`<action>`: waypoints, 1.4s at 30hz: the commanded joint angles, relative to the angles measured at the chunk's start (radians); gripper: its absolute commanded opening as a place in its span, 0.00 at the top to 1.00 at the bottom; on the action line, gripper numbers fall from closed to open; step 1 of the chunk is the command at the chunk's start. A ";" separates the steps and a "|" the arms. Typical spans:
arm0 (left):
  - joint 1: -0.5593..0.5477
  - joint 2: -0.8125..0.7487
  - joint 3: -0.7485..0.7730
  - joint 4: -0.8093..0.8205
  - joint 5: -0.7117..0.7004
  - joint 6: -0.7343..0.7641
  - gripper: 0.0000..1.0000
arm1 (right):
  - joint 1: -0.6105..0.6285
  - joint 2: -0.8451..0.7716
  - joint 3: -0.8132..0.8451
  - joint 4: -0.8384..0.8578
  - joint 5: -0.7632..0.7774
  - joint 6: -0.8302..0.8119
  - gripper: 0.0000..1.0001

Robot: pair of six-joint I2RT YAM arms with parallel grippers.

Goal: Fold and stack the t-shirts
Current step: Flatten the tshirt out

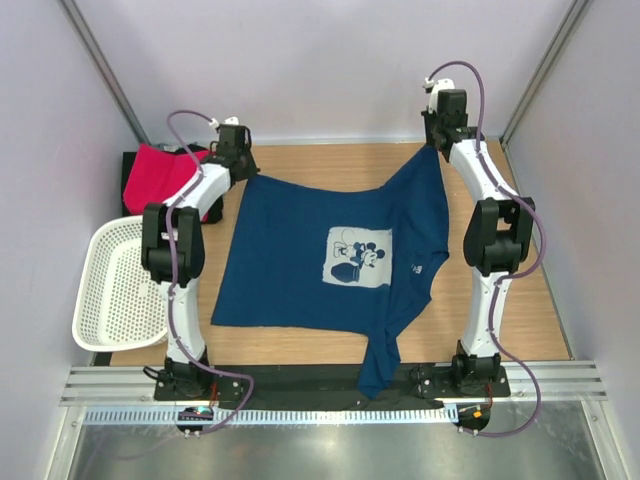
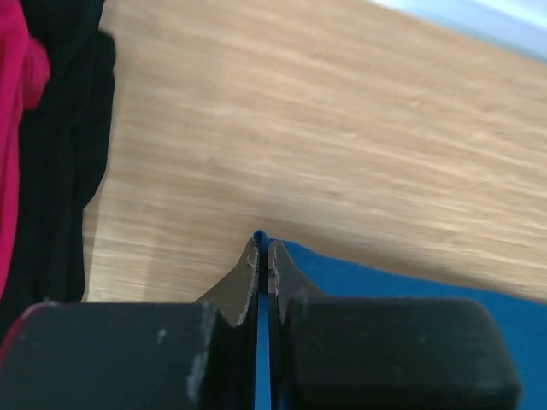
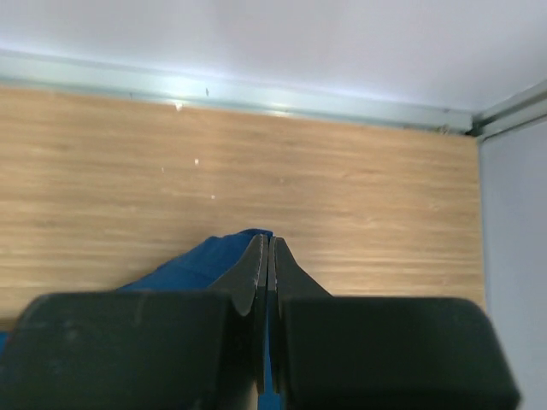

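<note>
Two far corners of soft navy tee (image 1: pixel 290 260), left hand (image 2: pixel 262 254) and right hand (image 3: pixel 267 254) pinching them, woodgrain table (image 1: pixel 330 160)

A white perforated basket (image 1: pixel 115 290) sat at the left edge of the wooden worktop (image 1: pixel 330 160). Pale walls (image 1: pixel 320 60) stood behind and beside it.

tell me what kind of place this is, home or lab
Most likely a robot lab work cell, not a home: pale panels wall in a wooden table, two arms are bolted to a metal rail, and the left end effector and right end effector both pinch the navy t-shirt.
</note>
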 commanded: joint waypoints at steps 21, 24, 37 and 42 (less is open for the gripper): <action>0.012 -1.016 -0.131 -0.110 -0.008 0.120 1.00 | 0.005 -0.860 0.170 -0.101 0.014 -0.163 0.99; 0.014 -1.065 -0.049 -0.193 -0.057 0.143 1.00 | 0.003 -0.893 0.206 -0.127 0.002 -0.167 0.99; 0.012 -1.107 0.347 -0.540 -0.252 0.165 1.00 | -0.004 -1.003 0.364 -0.221 -0.026 -0.234 0.99; 0.012 -1.096 0.395 -0.566 -0.261 0.140 1.00 | -0.052 -1.002 0.413 -0.228 -0.086 -0.211 0.99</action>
